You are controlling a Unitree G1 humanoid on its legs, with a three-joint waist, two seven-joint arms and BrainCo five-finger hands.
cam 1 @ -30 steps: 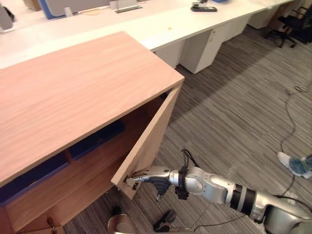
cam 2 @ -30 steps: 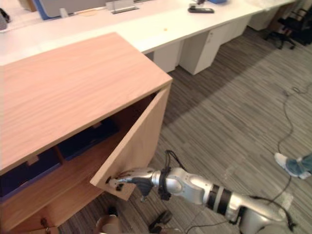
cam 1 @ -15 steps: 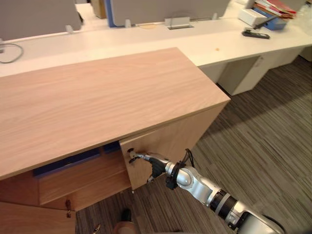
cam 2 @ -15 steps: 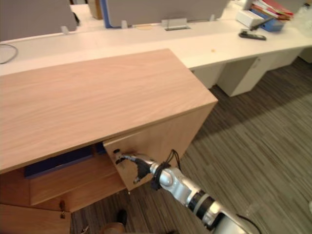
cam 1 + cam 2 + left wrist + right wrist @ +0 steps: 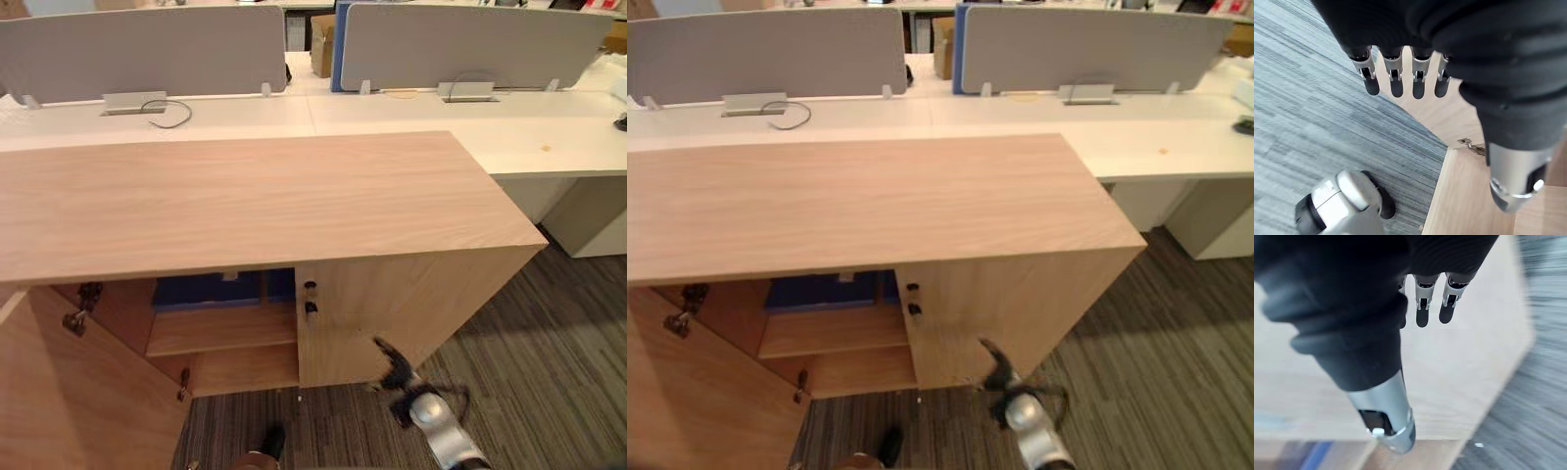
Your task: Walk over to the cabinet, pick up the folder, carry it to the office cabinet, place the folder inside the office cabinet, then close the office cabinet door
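The wooden office cabinet [image 5: 255, 196] stands before me. Its right door [image 5: 421, 294] lies flat against the front, and its left door [image 5: 69, 392] hangs wide open at the lower left. A dark blue folder [image 5: 211, 289] lies on the upper shelf inside, partly hidden under the top. My right hand [image 5: 392, 367] is low in front of the right door, fingers straight in the right wrist view [image 5: 1422, 308] and pointing at the door panel; I cannot tell if it touches. My left hand [image 5: 1397, 81] hangs open and empty over the carpet beside the open door's edge [image 5: 1469, 196].
White desks [image 5: 549, 132] with grey divider screens [image 5: 147, 49] run behind the cabinet, and a cardboard box [image 5: 321, 44] sits between the screens. A cable [image 5: 167, 110] lies on the desk. Grey striped carpet [image 5: 568, 343] stretches to the right of the cabinet.
The view has swung round to face the cabinet front. The right door has swung from half open to flat against the cabinet, and my right hand has dropped from its edge to lower on its face.
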